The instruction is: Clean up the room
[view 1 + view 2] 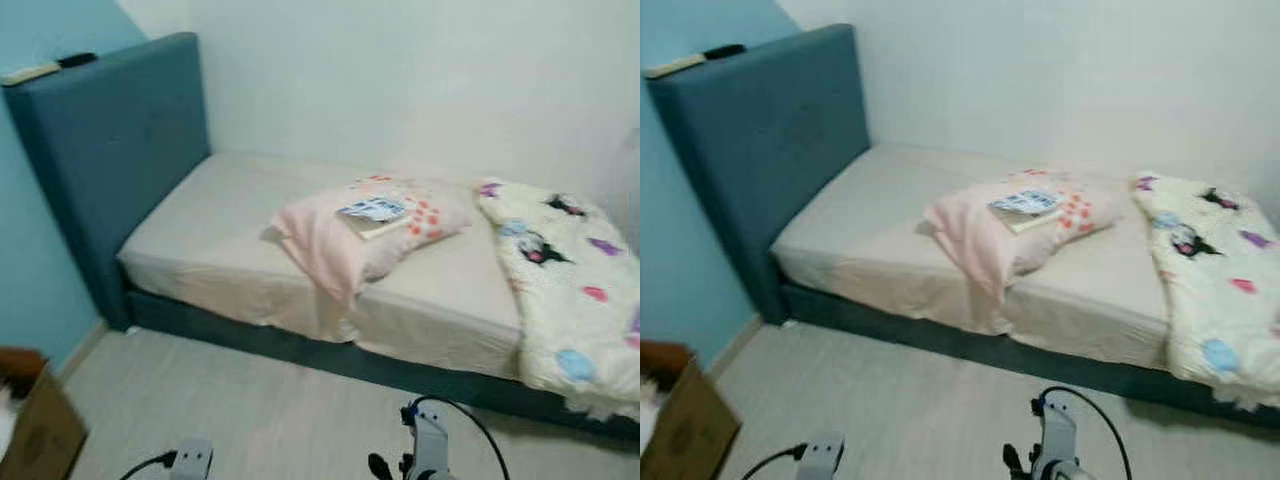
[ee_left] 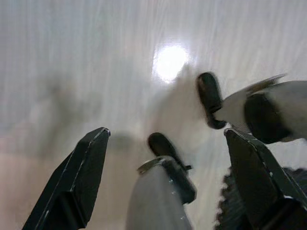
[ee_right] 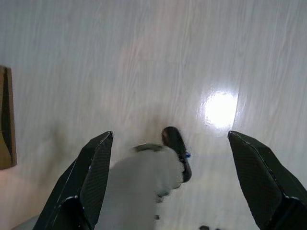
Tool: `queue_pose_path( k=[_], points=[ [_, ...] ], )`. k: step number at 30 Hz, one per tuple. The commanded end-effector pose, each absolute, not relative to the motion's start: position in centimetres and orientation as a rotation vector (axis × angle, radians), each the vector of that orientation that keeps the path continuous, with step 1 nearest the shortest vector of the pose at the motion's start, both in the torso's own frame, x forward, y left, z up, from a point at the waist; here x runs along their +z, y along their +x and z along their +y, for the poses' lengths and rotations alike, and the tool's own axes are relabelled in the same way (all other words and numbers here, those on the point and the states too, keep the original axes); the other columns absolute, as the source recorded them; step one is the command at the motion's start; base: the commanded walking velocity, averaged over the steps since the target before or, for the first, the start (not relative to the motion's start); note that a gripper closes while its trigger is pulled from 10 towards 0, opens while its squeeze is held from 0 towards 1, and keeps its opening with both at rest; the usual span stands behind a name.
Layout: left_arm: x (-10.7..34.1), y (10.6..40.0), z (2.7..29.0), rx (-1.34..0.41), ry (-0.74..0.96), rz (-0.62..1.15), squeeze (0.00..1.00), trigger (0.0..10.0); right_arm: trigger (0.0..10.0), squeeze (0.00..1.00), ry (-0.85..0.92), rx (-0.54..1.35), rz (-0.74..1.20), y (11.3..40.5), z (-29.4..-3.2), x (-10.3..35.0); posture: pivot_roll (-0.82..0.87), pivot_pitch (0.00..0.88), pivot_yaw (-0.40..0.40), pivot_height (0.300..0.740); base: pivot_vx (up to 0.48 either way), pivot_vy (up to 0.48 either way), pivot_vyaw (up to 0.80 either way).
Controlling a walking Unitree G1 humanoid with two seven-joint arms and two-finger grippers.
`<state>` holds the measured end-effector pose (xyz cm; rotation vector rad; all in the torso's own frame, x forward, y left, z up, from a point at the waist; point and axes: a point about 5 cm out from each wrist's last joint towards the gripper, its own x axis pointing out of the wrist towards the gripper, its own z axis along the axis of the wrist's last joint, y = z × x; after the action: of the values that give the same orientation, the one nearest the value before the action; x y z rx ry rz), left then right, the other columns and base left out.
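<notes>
Both pincers, left (image 2: 165, 158) and right (image 3: 170, 158), spread wide over pale floor (image 3: 144, 57) (pillow (image 1: 375, 225) on bed (image 1: 220, 230)).

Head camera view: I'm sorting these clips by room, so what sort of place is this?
Most likely a bedroom: a bed with a blue headboard stands against the wall, with a pillow and a patterned blanket on it.

Teal headboard (image 1: 120, 150), pink pillow (image 1: 350, 235)
</notes>
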<state>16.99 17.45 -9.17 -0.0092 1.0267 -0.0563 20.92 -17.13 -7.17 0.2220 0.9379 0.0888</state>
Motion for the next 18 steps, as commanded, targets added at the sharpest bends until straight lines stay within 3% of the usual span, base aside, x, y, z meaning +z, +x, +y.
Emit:
queue_pose_path(
  k=[1,5,18],
  points=[
    [-9.15,17.14,17.03,-0.072,-0.005,1.023,0.0,10.0,10.0,0.0,0.215,0.078,0.944,20.88,-17.5,-7.17,-0.13,0.0,-0.026,0.734,0.0,0.0,-0.77],
    [-9.14,17.15,17.02,-0.072,-0.005,1.023,0.0,10.0,10.0,0.0,0.214,0.078,0.94,20.94,-17.49,-7.14,-0.13,0.0,-0.026,0.734,0.0,0.0,-0.76],
    [-9.12,17.2,17.0,-0.073,-0.002,1.021,0.0,10.0,10.0,0.0,0.216,0.106,0.923,21.24,-17.27,-6.94,-0.14,0.0,-0.025,0.74,0.0,0.0,0.0]
  ],
)
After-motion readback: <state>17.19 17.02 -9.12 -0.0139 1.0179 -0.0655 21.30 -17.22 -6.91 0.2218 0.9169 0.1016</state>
